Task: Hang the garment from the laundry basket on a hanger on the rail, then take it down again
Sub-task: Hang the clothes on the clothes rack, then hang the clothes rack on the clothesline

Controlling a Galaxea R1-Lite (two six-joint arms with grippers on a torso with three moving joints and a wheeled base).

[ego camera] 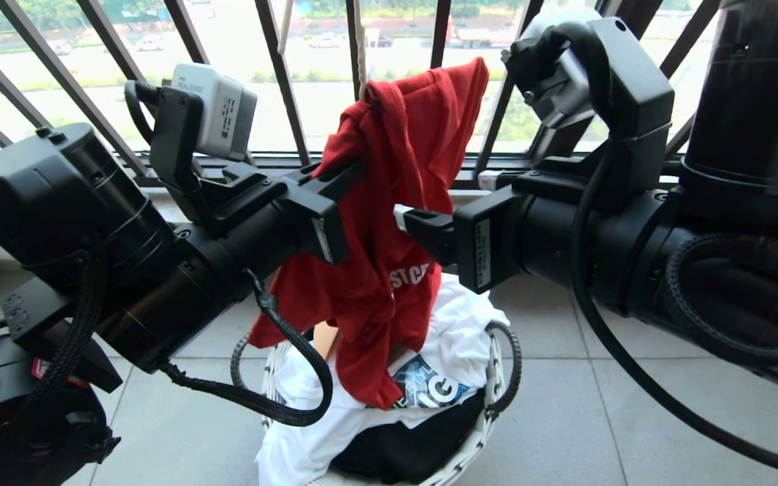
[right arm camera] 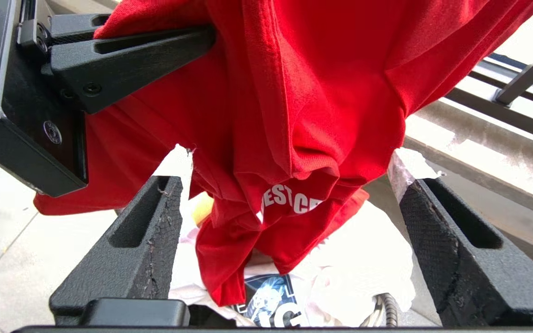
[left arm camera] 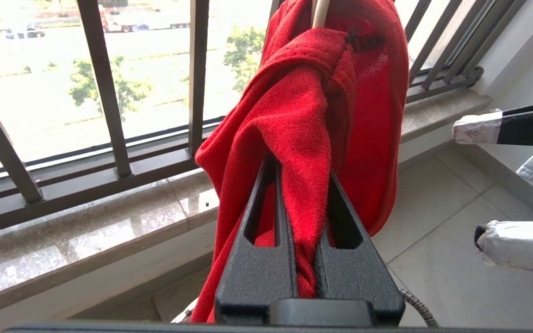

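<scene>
Red garment (ego camera: 396, 202), hung bunched over the laundry basket (ego camera: 490, 432) with its lettering cut off by folds, left gripper (left arm camera: 304, 194) jaws clamped on a fold, right gripper (right arm camera: 289, 222) jaws apart beside it, hanger (left arm camera: 319, 11) mostly hidden by cloth.

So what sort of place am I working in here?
Probably a home balcony or laundry nook: black balustrade overlooking a road with cars, a stone ledge below it, a tiled floor, and a laundry basket of T-shirts.
</scene>
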